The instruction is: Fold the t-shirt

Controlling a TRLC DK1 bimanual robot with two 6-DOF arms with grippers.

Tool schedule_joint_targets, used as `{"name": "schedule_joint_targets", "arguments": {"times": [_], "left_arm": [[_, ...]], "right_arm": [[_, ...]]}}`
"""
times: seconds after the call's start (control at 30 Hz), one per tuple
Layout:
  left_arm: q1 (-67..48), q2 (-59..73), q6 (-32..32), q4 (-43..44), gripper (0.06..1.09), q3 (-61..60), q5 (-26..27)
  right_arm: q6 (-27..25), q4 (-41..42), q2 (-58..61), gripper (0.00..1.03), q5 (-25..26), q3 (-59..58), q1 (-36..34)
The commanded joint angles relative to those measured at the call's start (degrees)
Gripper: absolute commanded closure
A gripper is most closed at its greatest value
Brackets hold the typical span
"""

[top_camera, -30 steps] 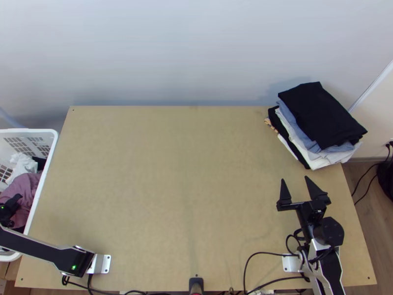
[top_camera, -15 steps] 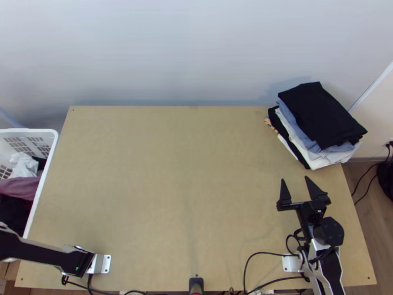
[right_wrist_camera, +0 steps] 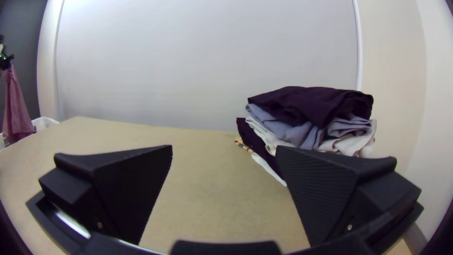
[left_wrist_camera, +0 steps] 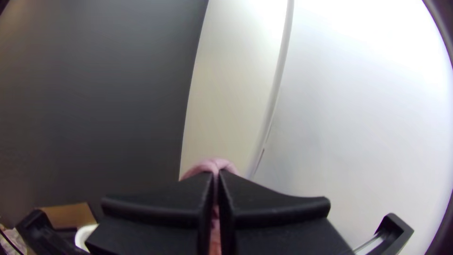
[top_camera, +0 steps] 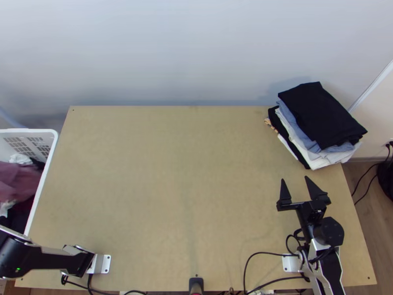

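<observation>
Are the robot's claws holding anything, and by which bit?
The left claw pinches a pinkish-purple cloth by its gathered top; I can't tell which part that is. The right claw holds nothing.

The mauve t-shirt (right_wrist_camera: pixel 17 108) hangs by its pinched upper end, loosely gathered, over the white basket (top_camera: pixel 46 167).

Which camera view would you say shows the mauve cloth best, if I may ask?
The right wrist view, as the mauve cloth hangs down at length there. The top view shows part of it at the white basket; the left wrist view, a small bit between the fingers of the left gripper.
</observation>
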Motion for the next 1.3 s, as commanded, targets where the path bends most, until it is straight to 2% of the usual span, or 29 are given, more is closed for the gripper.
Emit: {"name": "schedule_joint_targets", "arguments": {"times": [0.0, 0.13, 0.33, 0.67, 0.83, 1.07, 1.27], "left_arm": [[0.5, -4.7, -3.4, 5.4, 1.05, 3.2, -1.6], [0.1, -7.3, -6.4, 7.8, 1.05, 5.3, -2.7], [-3.8, -10.6, -9.5, 6.7, 1.05, 11.0, -2.7], [-21.7, -17.7, -7.8, 4.0, 1.05, 12.9, -3.6], [-34.5, -19.4, -3.5, 2.1, 1.05, 12.9, -6.5], [-60.6, -20.5, 7.6, -2.3, 1.05, 12.8, -17.7], [-84.7, -19.2, 18.1, -0.3, 1.05, 8.1, -31.9]], "right_arm": [[0.2, -1.3, -0.5, 0.04, 0.1, -0.3, 0.3], [0.2, -1.3, -0.5, 0.04, 0.1, -0.3, 0.3], [0.2, -1.3, -0.5, 0.04, 0.1, -0.3, 0.3], [0.2, -1.3, -0.5, 0.04, 0.1, -0.3, 0.3], [0.2, -1.3, -0.5, 0.04, 0.1, -0.3, 0.3], [0.2, -1.3, -0.5, 0.04, 0.1, -0.3, 0.3], [0.2, -1.3, -0.5, 0.04, 0.1, -0.3, 0.3]]}}
